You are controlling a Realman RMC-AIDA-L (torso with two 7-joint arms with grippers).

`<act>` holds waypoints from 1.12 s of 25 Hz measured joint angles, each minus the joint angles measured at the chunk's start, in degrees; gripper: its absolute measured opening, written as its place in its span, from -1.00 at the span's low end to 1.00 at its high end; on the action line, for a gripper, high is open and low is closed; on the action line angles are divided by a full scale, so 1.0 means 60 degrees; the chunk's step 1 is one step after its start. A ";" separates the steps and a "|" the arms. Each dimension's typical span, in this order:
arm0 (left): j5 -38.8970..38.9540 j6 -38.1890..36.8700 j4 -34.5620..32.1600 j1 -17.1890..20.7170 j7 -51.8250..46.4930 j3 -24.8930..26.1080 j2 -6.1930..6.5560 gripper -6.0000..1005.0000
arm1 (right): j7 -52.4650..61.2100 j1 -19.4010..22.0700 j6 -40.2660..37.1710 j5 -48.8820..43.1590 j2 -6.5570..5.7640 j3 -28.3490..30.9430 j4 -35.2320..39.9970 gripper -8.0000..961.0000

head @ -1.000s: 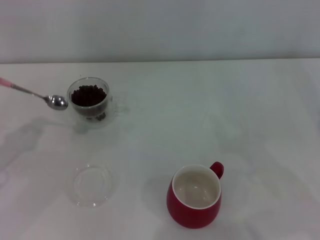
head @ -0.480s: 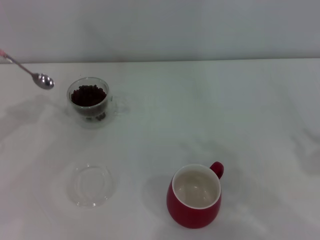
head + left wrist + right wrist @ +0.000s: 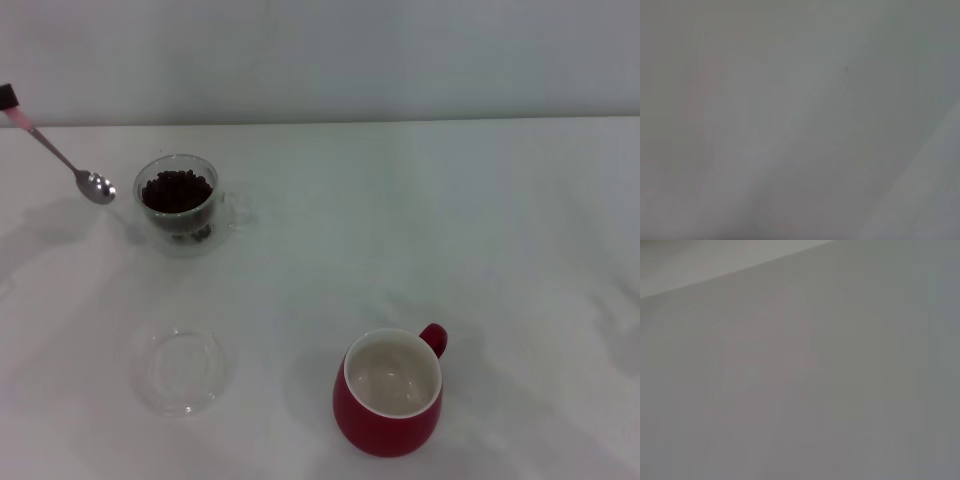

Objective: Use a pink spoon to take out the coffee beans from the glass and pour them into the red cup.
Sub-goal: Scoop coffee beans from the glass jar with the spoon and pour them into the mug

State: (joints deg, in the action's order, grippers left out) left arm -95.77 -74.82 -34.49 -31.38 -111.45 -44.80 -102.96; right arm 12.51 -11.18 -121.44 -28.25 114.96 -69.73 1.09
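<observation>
The pink spoon (image 3: 60, 152) hangs in the air at the far left of the head view, slanting down to the right. Its empty silver bowl sits just left of the glass (image 3: 180, 205), apart from the rim. A dark tip of my left gripper (image 3: 8, 97) shows at the picture's edge, shut on the pink handle end. The glass holds the dark coffee beans (image 3: 177, 190). The red cup (image 3: 390, 395) stands upright near the front, right of centre, its cream inside bare and its handle to the back right. My right gripper is out of view.
A flat clear glass disc (image 3: 180, 368) lies on the white table (image 3: 420, 220) in front of the glass. A pale wall runs along the table's back edge. Both wrist views show only a blank grey surface.
The spoon rose up and left away from the glass, then came back down a little toward its left side. The left gripper's tip has come into view.
</observation>
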 joint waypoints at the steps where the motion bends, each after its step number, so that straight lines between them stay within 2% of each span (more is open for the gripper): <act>1: -0.0035 0.0007 -0.0025 -0.0007 0.0035 0.0008 -0.0022 -0.73 | -0.0001 0.0029 -0.0021 0.0004 0.0002 0.0002 -0.0016 -0.23; 8: -0.0344 0.0090 -0.0337 -0.0083 0.0166 -0.0009 -0.0221 -0.73 | -0.0005 0.0124 0.0001 0.0002 0.0019 -0.0086 -0.0146 -0.23; 12: -0.0508 0.0588 -0.0421 -0.0142 0.0429 -0.0016 -0.0472 -0.73 | 0.0016 0.0150 -0.0027 -0.0002 0.0026 -0.0106 -0.0243 -0.23; 15: -0.0537 0.0835 -0.0436 -0.0167 0.0593 -0.0016 -0.0538 -0.73 | 0.0039 0.0151 -0.0029 -0.0006 0.0029 -0.0114 -0.0280 -0.23; 17: -0.0497 0.1352 -0.0441 -0.0252 0.1027 0.0032 -0.0736 -0.73 | 0.0045 0.0149 -0.0021 -0.0008 0.0030 -0.0117 -0.0286 -0.23; 19: -0.0460 0.1433 -0.0451 -0.0264 0.1097 0.0047 -0.0768 -0.73 | 0.0047 0.0139 0.0012 -0.0009 0.0036 -0.0119 -0.0286 -0.22; 20: -0.0320 0.1627 -0.0470 -0.0350 0.1377 0.0068 -0.0880 -0.73 | 0.0048 0.0130 0.0035 -0.0009 0.0039 -0.0120 -0.0286 -0.22; 28: -0.0181 0.2123 -0.0158 -0.0943 0.1880 0.0036 -0.1185 -0.73 | 0.0053 0.0031 0.0254 0.0004 0.0044 -0.0085 -0.0284 -0.22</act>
State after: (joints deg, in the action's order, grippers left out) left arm -96.85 -62.08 -35.44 -37.04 -100.18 -44.58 -110.07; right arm 12.83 -11.00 -119.92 -28.23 115.22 -70.24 -0.61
